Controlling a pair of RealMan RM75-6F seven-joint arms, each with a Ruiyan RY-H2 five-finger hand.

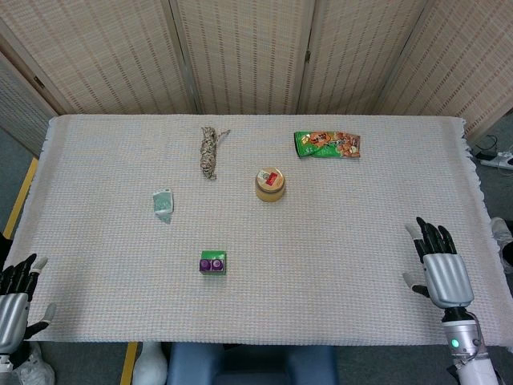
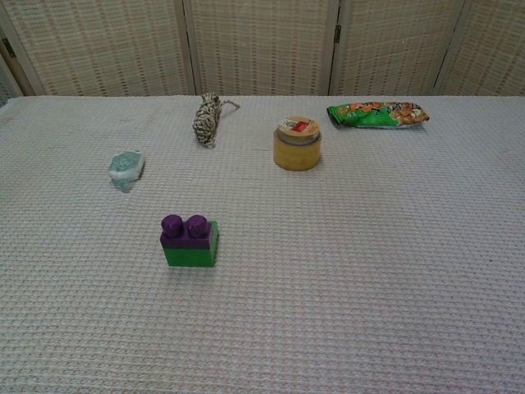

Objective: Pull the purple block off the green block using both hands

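The purple block (image 2: 184, 230) sits seated on top of the green block (image 2: 191, 249), the pair standing upright on the worktop (image 1: 337, 241) at roughly 7 o'clock from the worktop's centre in the head view, near the front edge and well apart from everything else. The left hand (image 1: 18, 298) hovers at the worktop's 8 o'clock corner, fingers apart and holding nothing; the right hand (image 1: 439, 269) hovers at about 4 o'clock, palm down, fingers spread, likewise empty. Neither hand appears in the chest view. In my judgement the task has not started and the step in hand is the approach of both hands to the stack. To do it well, one hand should pinch the green base low on its side faces and pin it to the cloth, while the other takes the purple piece by its sides below the two studs. The pull should run straight up along the stud axis, perhaps with a slight rocking, since a sideways tug would likely drag the whole stack across the woven cloth. Clearance is good: the yellow jar (image 2: 296, 144), rope bundle (image 2: 207, 117), small pale green packet (image 2: 125, 166) and snack bag (image 2: 377, 113) all lie toward 12 o'clock, away from both approach paths.
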